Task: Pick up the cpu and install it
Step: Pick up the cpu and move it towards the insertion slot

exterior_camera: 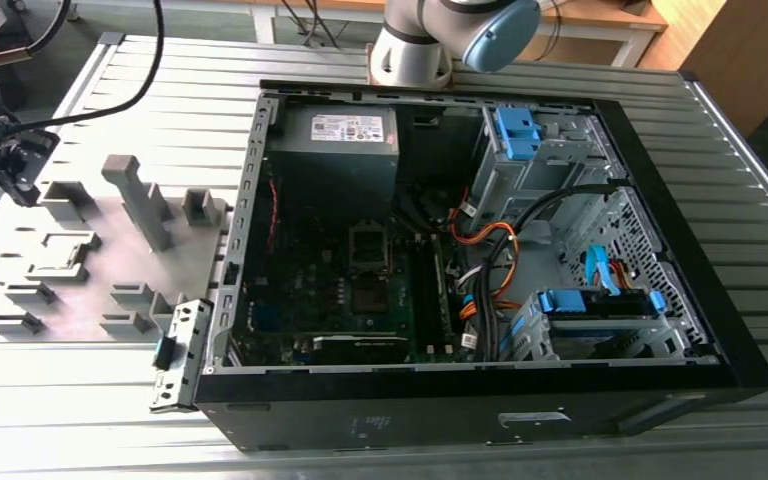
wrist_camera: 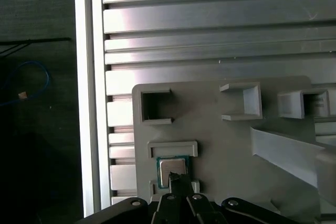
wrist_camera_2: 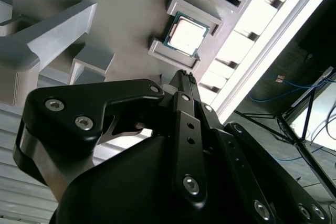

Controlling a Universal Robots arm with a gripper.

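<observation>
1 cpu (wrist_camera_2: 182, 35) in grey fixture (wrist_camera_2: 194, 13) in both wrist views, gripper (wrist_camera_2: 182, 75) narrow, empty, near it, exterior view adds computer case (exterior_camera: 357, 420)

The exterior view stands apart from me, high up and angled down over the whole table (exterior_camera: 718, 130). At mid range it takes in the open case (exterior_camera: 684, 210), with the grey plate (exterior_camera: 104, 255) at the exterior view's left. Both wrist views ride close above that plate. The first wrist view faces almost straight down past my claw (wrist_camera: 178, 182). The second wrist view looks obliquely along the claw's linkage from behind it. Both wrist views share the cpu (wrist_camera: 172, 167), the plate and the table's edge.
</observation>
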